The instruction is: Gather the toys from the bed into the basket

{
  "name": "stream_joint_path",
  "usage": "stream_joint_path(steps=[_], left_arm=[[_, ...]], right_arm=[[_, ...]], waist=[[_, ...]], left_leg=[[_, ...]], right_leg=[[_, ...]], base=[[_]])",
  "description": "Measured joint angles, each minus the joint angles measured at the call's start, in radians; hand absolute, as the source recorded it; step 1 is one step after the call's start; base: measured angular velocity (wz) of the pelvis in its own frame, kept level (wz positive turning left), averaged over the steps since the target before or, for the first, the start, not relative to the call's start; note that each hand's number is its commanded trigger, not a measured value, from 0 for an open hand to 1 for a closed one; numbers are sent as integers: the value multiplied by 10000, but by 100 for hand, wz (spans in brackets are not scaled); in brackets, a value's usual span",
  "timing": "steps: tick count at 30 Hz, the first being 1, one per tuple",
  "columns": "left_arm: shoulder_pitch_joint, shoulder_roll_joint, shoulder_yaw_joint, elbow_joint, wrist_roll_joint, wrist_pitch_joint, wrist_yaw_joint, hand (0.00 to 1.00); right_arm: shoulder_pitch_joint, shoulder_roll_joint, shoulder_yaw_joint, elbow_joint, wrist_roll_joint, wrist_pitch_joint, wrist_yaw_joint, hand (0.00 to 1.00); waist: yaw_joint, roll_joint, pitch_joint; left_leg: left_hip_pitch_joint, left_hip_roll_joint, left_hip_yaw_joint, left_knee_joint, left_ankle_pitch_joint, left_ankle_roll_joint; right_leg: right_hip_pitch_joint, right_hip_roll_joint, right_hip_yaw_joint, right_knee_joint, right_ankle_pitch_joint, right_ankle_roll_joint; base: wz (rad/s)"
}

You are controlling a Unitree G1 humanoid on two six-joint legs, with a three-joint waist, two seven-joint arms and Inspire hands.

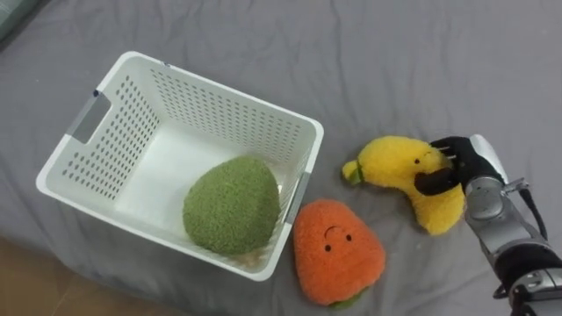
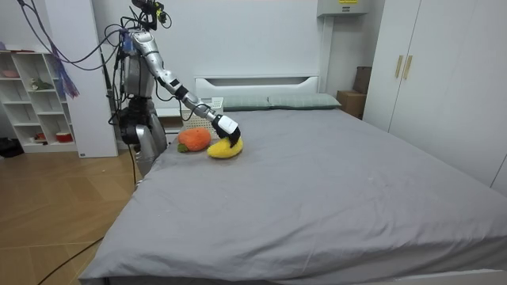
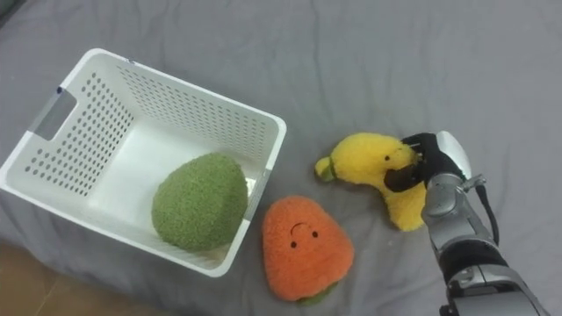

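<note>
Wood floor (image 1: pixel 31 285) shows at the lower left corner, past the edge of the bed (image 1: pixel 413 53), which has a plain grey sheet. The white basket (image 1: pixel 219 110) sits on the sheet at the left, turned at an angle, with perforated walls and a handle slot in each short end. Inside it, against the right end wall, is a round green plush toy (image 1: pixel 233 206), rising to about rim height. Just outside that wall an orange plush toy (image 1: pixel 336 250) with a small stitched face lies on the sheet, touching or nearly touching the basket. It has a bit of green at its bottom edge. Right of it, and a little farther up the bed, is a yellow banana plush toy (image 1: pixel 399 167), its green tip pointing toward the basket. It appears to rest on the sheet, though lift is hard to judge from above. The right hand (image 1: pixel 461 162) comes in from the lower right, its dark fingers curled over the banana's bend but not yet clamped on it. In the room view the robot stands at the bed's side toward the room view's left, near the head end. Its arm stretches out over the mattress to the yellow toy, with the orange one just beside it.
</note>
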Motion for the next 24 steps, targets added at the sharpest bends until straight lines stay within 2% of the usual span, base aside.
stream_joint_path(steps=[9, 16, 21, 24], left_arm=[[-5, 2, 4, 99, 6, -8, -126, 0], [6, 0, 10, 126, 12, -8, -166, 0], [154, 4, 19, 113, 18, -5, -169, 0], [456, 4, 106, 107, 11, -8, -179, 0]], right_arm=[[-9, -39, 152, 59, 78, -5, 13, 100], [81, -170, 153, 165, 80, -180, 24, 100], [113, -218, 156, -26, 73, -179, 22, 100], [170, -219, 155, -517, 89, -118, 21, 100]], waist=[[72, 12, -3], [77, 157, -25], [52, 276, -96], [-17, 323, -128]], left_leg=[[-2, -1, -7, 26, 0, 0], [33, -9, -117, 105, -1, -1], [178, -14, -121, 103, -2, -2], [692, -10, -79, -57, -6, -5]], right_leg=[[10, -4, -16, 7, 1, -1], [155, -3, -149, -22, 1, -2], [311, -5, -160, -17, 1, -2], [757, -3, -164, -34, 1, 0]], base=[[0], [5], [1], [-1]])
